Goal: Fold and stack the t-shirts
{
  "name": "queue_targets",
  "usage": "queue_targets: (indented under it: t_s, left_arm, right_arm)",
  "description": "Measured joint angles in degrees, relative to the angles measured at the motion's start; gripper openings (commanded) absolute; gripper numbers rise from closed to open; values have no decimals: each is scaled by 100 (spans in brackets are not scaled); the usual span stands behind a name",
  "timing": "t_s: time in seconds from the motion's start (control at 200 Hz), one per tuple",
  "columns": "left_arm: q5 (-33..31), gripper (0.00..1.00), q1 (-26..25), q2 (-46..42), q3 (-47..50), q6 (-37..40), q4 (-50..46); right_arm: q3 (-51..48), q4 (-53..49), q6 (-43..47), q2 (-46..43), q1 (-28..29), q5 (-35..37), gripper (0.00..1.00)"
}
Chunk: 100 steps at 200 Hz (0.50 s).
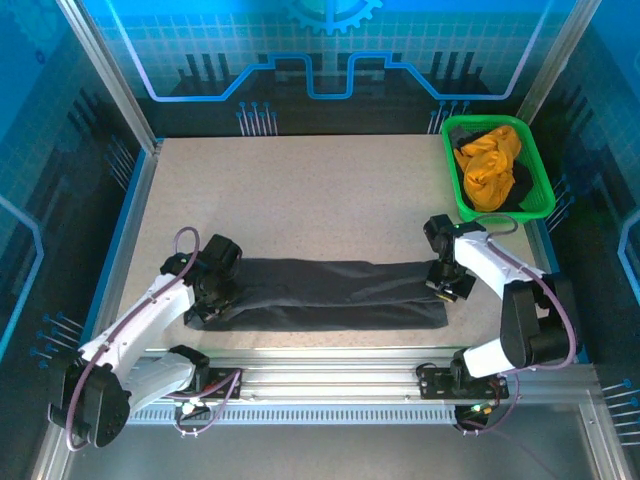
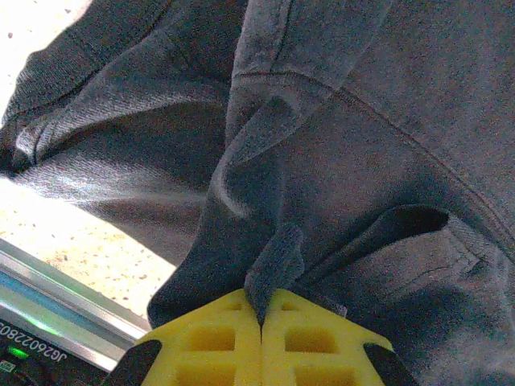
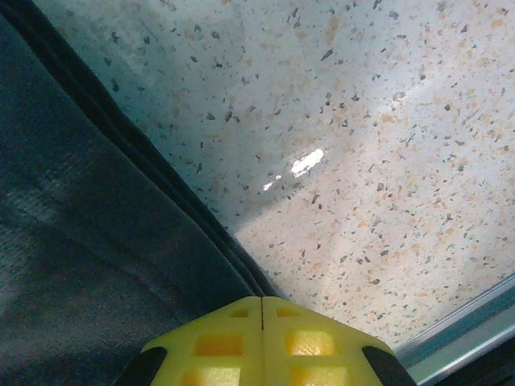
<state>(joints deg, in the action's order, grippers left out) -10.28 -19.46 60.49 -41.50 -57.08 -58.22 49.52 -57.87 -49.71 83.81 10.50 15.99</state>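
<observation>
The black t-shirt (image 1: pixel 330 292) lies as a long, narrow folded strip across the near half of the table. At its left end my left gripper (image 1: pixel 207 300) is shut on a raised pinch of the dark cloth (image 2: pixel 278 257), which sticks up between the yellow fingertips (image 2: pixel 261 312). At the strip's right end my right gripper (image 1: pixel 448 283) is shut too. There the shirt's layered edge (image 3: pixel 80 241) runs straight in under its closed tips (image 3: pixel 262 302). The orange t-shirt (image 1: pixel 490 165) sits crumpled in the basket at the back right.
The green plastic basket (image 1: pixel 455 195) stands in the far right corner and also holds some dark cloth (image 1: pixel 524 188). Bare speckled tabletop (image 1: pixel 300 190) stretches behind the strip. The metal front rail (image 1: pixel 320 365) runs just in front of it.
</observation>
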Motion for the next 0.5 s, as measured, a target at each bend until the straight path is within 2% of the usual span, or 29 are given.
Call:
queue_targets:
  t_s: [0.085, 0.125, 0.195, 0.235, 0.295, 0.37, 0.435, 0.5]
  left_arm:
    - [0, 0, -4, 59, 44, 0, -4]
    - [2, 12, -7, 90, 52, 0, -13]
    - [0, 44, -20, 103, 52, 7, -28]
    - [-7, 53, -22, 103, 50, 13, -61]
    - [-70, 55, -20, 103, -2, 11, -164]
    - [-133, 56, 74, 103, -223, 111, -249]
    - [-107, 57, 461, 127, -492, 269, -140]
    - [0, 57, 1091, 258, -710, 428, 164]
  right_arm:
    - [57, 0, 46, 223, -24, -20, 2]
    - [109, 24, 63, 317, -24, -22, 11]
    - [181, 66, 127, 369, -33, -20, 30]
    - [221, 66, 138, 350, -42, -9, 38]
    - [275, 48, 168, 247, -44, 22, 44]
    - [334, 57, 214, -20, -44, 46, 46]
    - [413, 127, 295, -258, -55, 22, 48]
    - [540, 269, 424, -348, -81, -72, 48]
